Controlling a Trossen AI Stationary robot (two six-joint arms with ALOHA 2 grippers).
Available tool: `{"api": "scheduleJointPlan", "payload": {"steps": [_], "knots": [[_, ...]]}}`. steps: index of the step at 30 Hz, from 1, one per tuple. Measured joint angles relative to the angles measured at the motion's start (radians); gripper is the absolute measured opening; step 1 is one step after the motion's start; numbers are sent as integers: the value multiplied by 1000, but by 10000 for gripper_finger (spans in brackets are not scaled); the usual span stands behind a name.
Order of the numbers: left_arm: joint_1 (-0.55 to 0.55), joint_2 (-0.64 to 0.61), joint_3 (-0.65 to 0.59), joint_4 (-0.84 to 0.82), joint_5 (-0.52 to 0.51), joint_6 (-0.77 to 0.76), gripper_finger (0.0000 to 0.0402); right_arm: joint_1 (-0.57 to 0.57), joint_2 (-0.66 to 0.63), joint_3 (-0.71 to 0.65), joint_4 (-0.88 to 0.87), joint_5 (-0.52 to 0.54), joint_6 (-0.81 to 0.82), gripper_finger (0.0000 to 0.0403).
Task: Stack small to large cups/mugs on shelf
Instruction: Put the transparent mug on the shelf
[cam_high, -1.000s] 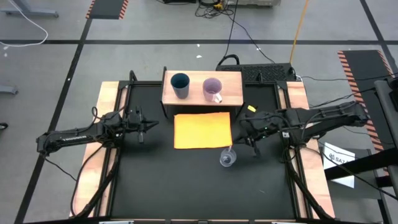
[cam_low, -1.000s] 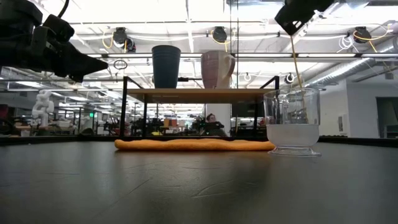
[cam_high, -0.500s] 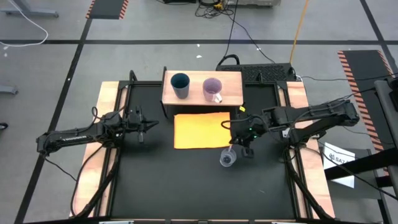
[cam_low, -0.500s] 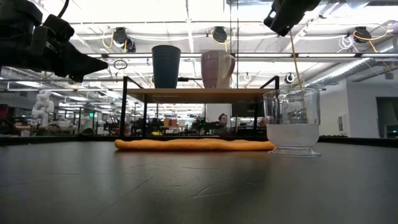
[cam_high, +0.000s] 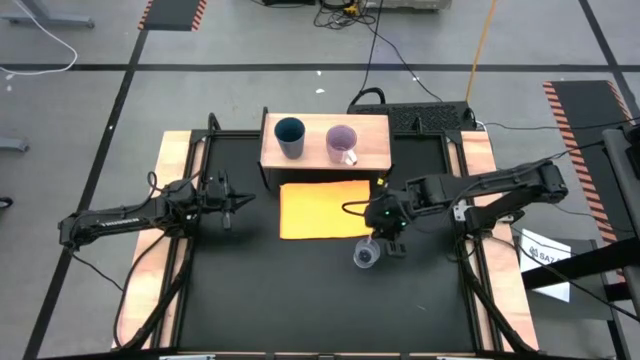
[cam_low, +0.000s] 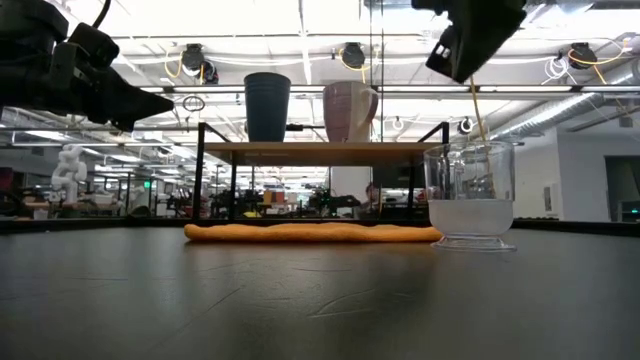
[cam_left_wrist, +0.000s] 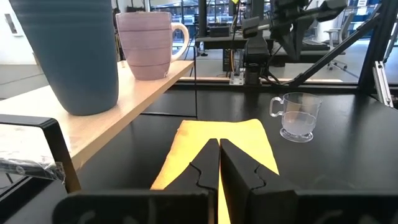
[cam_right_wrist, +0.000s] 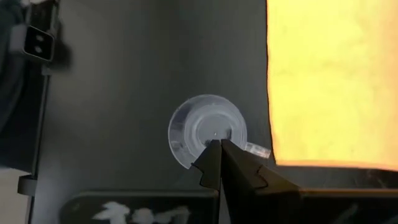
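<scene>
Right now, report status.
Right end effector shut, above clear cup. Left end effector shut, idle at table's left. Blue tumbler, lilac mug on shelf. Nothing blocking.

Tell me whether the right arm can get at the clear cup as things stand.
Probably yes: the right tool hangs shut directly above the clear cup, nothing between them; it must open first.

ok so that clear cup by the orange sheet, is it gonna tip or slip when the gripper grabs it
The clear cup looks thin-walled and only half full, so probably light and easy to shove aside. Its base is about as wide as its rim, but a high sideways nudge could tip it. Smooth see-through walls may slip between the fingers of the right gripper, shut above it.
</scene>
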Motion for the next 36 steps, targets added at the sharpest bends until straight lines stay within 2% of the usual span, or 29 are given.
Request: {"api": "scheduleJointPlan", "payload": {"steps": [9, 19, 28, 36], "knots": [[0, 0, 0, 0, 0, 1, 17, -5, 40, 0, -7, -5, -35, 0], [0, 0, 0, -10, 0, 1, 17, -6, 105, 60, -6, -23, -225, 0], [0, 0, 0, -45, 0, 1, 17, -6, 111, 61, -11, -19, -427, 0], [0, 0, 0, -46, 0, 1, 17, -17, 111, 61, 1, 84, -514, 0]]}}
